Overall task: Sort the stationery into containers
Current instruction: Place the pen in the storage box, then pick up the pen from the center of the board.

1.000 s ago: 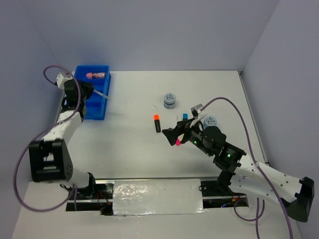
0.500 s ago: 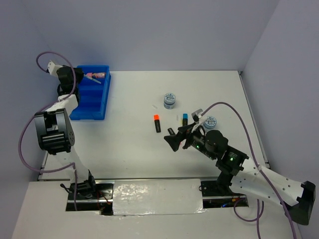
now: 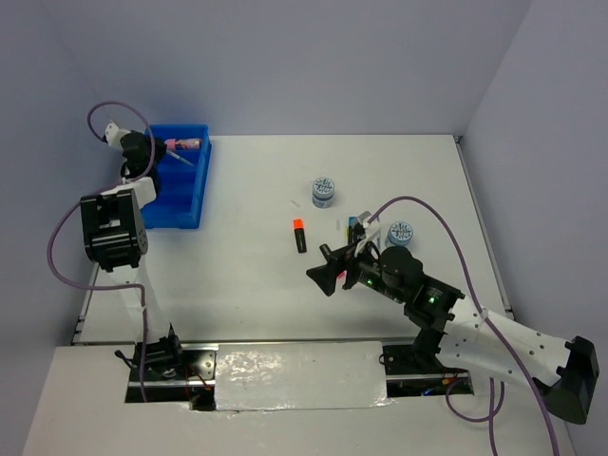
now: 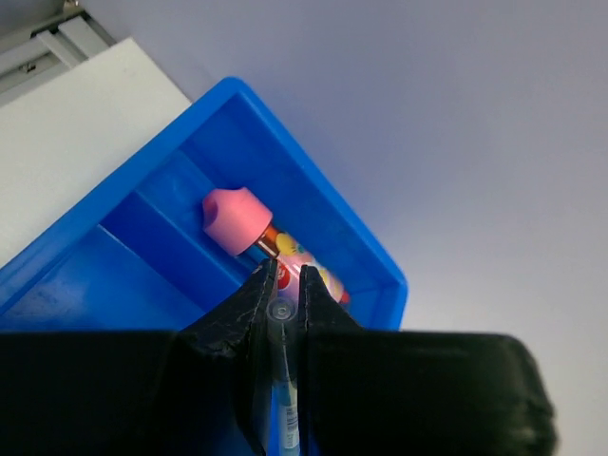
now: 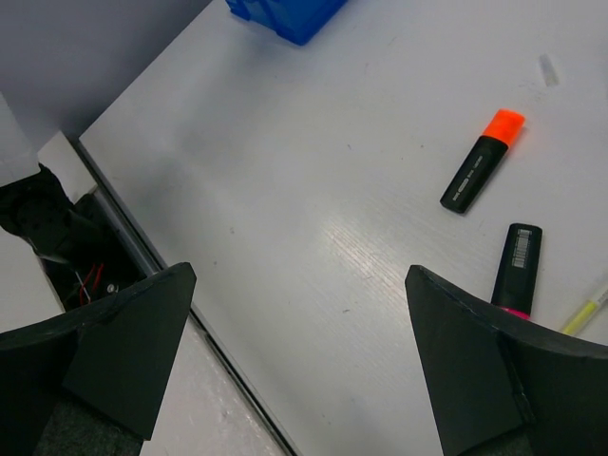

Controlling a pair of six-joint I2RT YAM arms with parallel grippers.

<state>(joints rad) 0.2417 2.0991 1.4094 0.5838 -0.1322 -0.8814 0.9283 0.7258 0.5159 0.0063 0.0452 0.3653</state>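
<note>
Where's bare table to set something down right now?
Widest free patch: between the bright blue plastic tray and the orange-capped black marker, running to the near edge. Also the far strip behind the farther round blue-grey patterned disc. It is crowded in the middle, around the open right gripper.

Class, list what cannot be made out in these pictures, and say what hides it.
Left wrist: thin pen, mostly hidden by the left gripper closed on it.
Right wrist: pink-capped marker, cap end behind the right gripper; yellow pen, cut off by the right edge; blue tray, cut off by the top edge.
</note>
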